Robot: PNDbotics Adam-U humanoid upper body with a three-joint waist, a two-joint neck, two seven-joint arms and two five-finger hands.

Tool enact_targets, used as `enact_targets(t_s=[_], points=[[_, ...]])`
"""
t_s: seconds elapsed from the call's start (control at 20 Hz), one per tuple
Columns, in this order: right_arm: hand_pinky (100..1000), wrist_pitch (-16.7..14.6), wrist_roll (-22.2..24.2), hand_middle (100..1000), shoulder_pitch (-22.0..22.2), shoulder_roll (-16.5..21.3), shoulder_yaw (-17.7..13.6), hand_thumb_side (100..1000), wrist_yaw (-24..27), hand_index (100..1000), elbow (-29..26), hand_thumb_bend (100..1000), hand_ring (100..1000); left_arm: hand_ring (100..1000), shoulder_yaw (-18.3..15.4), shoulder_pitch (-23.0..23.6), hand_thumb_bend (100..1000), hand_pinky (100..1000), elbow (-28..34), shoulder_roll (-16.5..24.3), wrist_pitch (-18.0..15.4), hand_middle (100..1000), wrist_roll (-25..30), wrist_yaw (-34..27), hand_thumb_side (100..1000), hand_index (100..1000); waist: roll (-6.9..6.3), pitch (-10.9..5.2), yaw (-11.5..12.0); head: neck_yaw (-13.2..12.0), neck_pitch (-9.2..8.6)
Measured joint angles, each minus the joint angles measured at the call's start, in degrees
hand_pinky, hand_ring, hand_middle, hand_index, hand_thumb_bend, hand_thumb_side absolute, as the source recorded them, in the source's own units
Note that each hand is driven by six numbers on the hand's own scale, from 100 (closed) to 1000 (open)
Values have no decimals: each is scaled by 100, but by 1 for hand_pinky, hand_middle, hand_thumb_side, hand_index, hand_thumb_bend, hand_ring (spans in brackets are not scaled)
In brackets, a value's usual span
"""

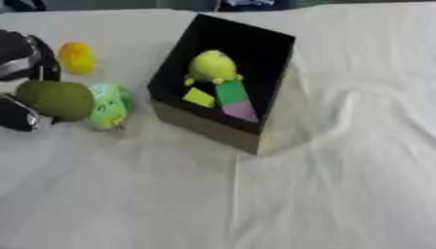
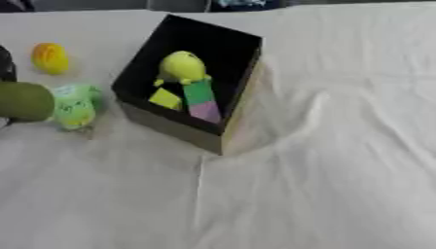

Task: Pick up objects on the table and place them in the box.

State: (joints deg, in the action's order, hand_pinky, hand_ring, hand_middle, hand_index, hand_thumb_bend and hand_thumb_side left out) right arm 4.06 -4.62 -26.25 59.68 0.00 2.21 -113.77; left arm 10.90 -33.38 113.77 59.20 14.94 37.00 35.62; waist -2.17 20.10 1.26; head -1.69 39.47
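While the left hand point(image 1: 19, 114) at the white-clothed table's point(image 1: 323, 194) left edge curls round a dull green round fruit point(image 1: 56, 99), the pick looks done; next comes carrying it rightward over the black box point(image 1: 255, 48); a yellow toy point(image 1: 77, 57) waits beyond.

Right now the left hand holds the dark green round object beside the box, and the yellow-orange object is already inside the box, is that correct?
Not quite. The yellow-orange object lies on the white cloth, outside the box, as the left eye view shows. The left hand does hold the dark green round object beside the box.
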Motion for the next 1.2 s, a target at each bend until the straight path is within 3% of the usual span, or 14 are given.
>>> enact_targets(t_s=[0.25, 0.55, 0.95, 1.15, 1.2], points=[[837, -4, 0, 643, -55, 0, 0, 750, 44, 784, 0, 100, 816, 563, 292, -1280, 207, 649, -7, -632, -26, 522, 292, -72, 100, 513, 0, -3, 2, 79, 29], [837, -17, 33, 643, -183, -5, 9, 756, 92, 784, 0, 100, 817, 567, 751, -2536, 144, 655, -639, -1921, -13, 528, 487, -2, 100, 534, 0, -40, -25, 103, 30], [837, 20, 107, 642, -324, -100, 47, 768, 146, 784, 0, 100, 816, 591, 1171, -3111, 128, 670, -2052, -3227, -365, 561, 219, 466, 100, 566, 0, -40, -85, 85, 28], [837, 29, 153, 642, -401, -150, 79, 774, 161, 784, 0, 100, 816, 622, 1266, -3162, 186, 689, -2785, -3646, -565, 590, -13, 828, 100, 599, 0, -40, -97, 77, 27], [837, 31, 163, 642, -406, -154, 79, 776, 169, 784, 0, 100, 816, 641, 1281, -3168, 239, 705, -2963, -3728, -607, 606, -66, 935, 100, 628, 0, -40, -102, 76, 26]])
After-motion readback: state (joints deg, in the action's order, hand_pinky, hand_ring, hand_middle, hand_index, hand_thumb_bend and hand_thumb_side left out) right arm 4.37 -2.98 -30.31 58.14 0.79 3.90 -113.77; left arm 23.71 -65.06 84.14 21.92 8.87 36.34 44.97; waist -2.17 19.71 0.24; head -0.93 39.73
